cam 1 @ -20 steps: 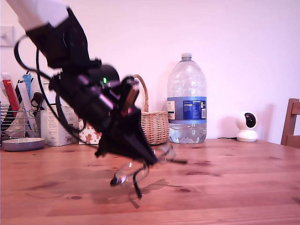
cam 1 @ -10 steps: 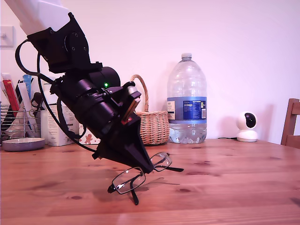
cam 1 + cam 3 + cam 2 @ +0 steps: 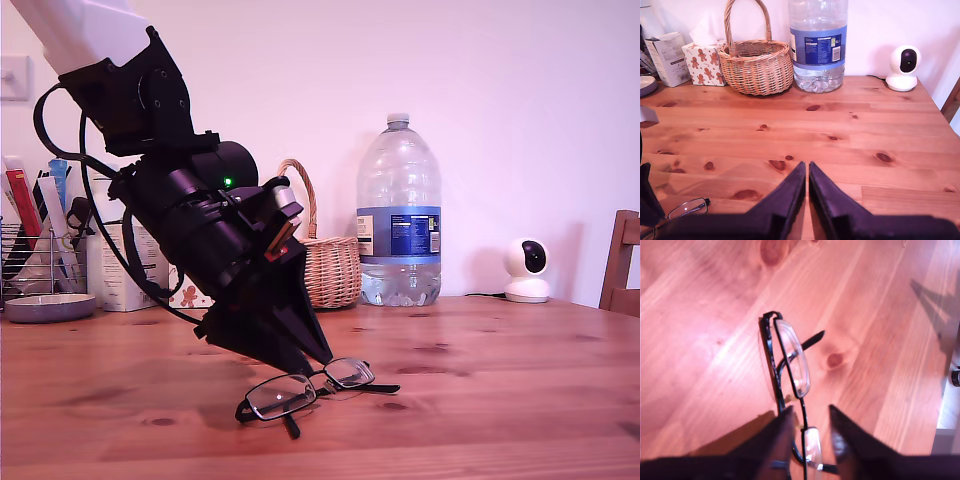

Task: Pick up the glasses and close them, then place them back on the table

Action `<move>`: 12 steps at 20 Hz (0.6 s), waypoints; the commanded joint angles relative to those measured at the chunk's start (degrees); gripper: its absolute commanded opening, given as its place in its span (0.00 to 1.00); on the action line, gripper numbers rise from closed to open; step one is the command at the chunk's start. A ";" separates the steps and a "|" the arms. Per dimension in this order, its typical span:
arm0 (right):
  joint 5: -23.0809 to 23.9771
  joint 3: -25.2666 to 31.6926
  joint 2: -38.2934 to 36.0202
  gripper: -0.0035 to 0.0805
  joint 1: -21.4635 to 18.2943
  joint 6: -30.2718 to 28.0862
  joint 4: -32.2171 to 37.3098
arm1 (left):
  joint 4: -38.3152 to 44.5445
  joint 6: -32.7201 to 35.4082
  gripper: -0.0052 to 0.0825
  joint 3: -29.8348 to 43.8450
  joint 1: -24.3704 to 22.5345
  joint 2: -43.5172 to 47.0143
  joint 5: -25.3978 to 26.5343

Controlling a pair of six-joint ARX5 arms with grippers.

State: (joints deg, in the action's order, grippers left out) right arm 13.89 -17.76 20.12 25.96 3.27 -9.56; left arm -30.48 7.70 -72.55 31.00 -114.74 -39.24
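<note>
We see my first gripper (image 3: 312, 362) angled steeply down over the table (image 3: 500, 400), its dark pointed fingers (image 3: 782, 432) spread a little, with the bridge area of the glasses (image 3: 308, 390) running between them; in the first wrist view the thin frame passes through the gap between the jaws, and we cannot tell whether either finger actually touches it. The glasses (image 3: 787, 370) rest on the wooden planks below the gripper tip, black-framed with clear lenses, one temple arm sticking out toward the exterior view's right and another pointing toward the camera. In the second wrist view my second gripper (image 3: 806, 172) hangs above the bare wood with its two fingers pressed nearly together and nothing between them, and one lens of the glasses (image 3: 687, 208) shows beside a dark part of the other arm. Along the far edge of the table stand a wicker basket (image 3: 325, 265), a large water bottle (image 3: 398, 215) with a blue label, a small white camera (image 3: 526, 270), a gingerbread-print tissue box (image 3: 704, 62) and a white carton (image 3: 667, 57). At the exterior view's left sits a wire rack (image 3: 30, 255) holding utensils and other upright items, and at its right edge a wooden chair (image 3: 622, 265) shows.
</note>
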 commanded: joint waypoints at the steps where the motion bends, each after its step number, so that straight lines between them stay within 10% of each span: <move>1: -0.50 0.37 0.20 0.03 -0.04 0.46 0.59 | -0.37 0.26 0.36 -1.84 0.31 -1.09 0.11; 8: -0.52 0.37 0.20 0.03 -0.04 1.44 0.57 | -6.16 3.30 0.36 -6.54 0.28 -1.07 9.92; 12: -0.44 0.37 0.22 0.03 -0.04 1.42 0.04 | -11.61 3.28 0.11 -10.40 0.07 0.13 10.19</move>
State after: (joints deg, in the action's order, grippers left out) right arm 13.45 -17.76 20.12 25.96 4.49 -9.80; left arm -41.52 10.72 -81.43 31.09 -114.74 -28.88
